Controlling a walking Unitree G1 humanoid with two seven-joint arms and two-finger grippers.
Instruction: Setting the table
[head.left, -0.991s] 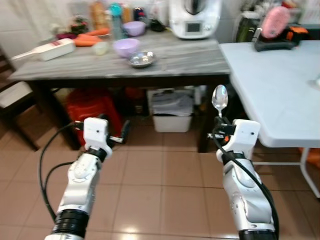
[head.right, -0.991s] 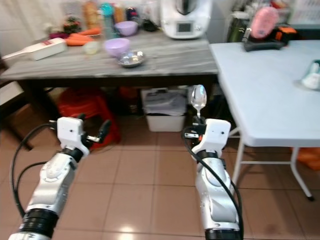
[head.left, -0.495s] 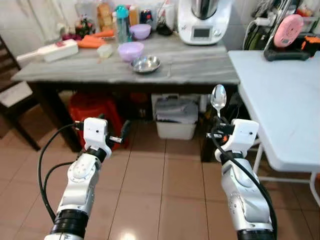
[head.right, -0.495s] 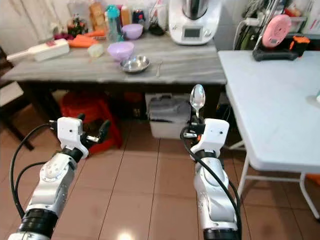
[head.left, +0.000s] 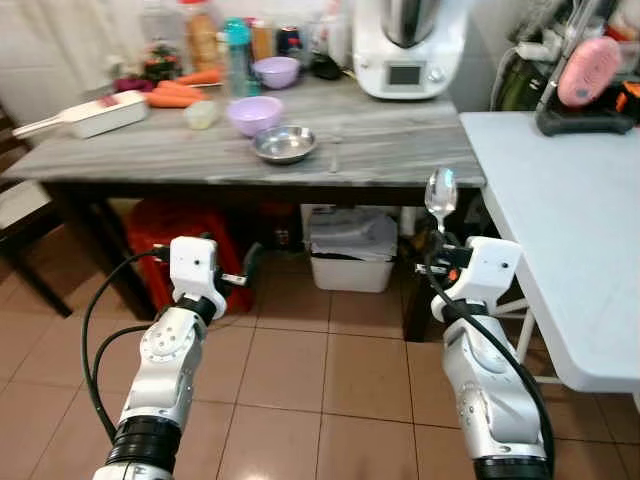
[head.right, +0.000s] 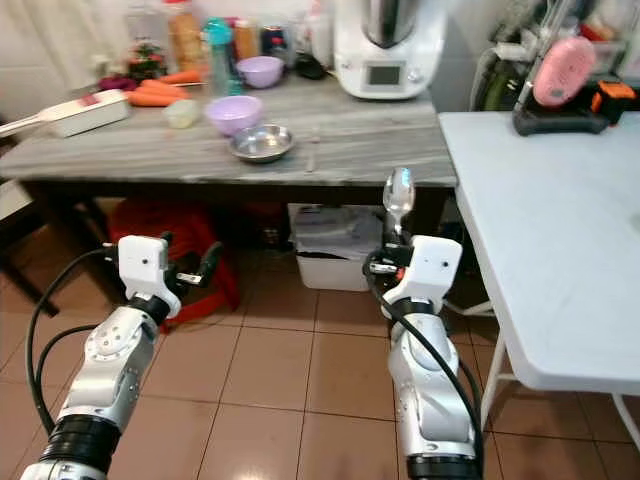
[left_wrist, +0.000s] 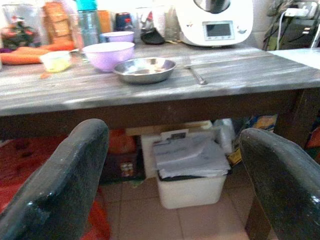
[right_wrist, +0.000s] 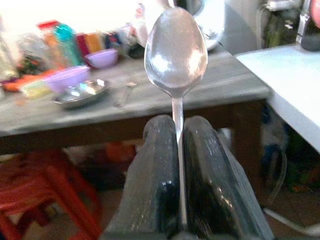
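My right gripper (head.left: 438, 250) is shut on a metal spoon (head.left: 440, 193) that stands upright, bowl up, in front of the grey table's right end; the right wrist view shows the spoon (right_wrist: 176, 50) pinched between both fingers (right_wrist: 159, 165). My left gripper (head.left: 243, 270) is open and holds nothing, low in front of the grey wooden table (head.left: 150, 150). On that table stand a steel bowl (head.left: 285, 144), a lilac bowl (head.left: 252, 113), a second lilac bowl (head.left: 276, 71) and a small utensil (left_wrist: 196, 75) beside the steel bowl. A white folding table (head.left: 560, 220) stands at the right.
A white kitchen machine (head.left: 408, 45), bottles (head.left: 236, 45), carrots (head.left: 180, 92) and a white tray (head.left: 95, 113) fill the grey table's back and left. Under it are a red stool (head.left: 185, 225) and a white bin (head.left: 347, 260). A pink appliance (head.left: 590, 75) sits on the white table. Tiled floor lies before me.
The whole picture has shifted, so the camera moved; the grey table now sits a little lower and closer. Both arms keep their pose and the spoon stays gripped.
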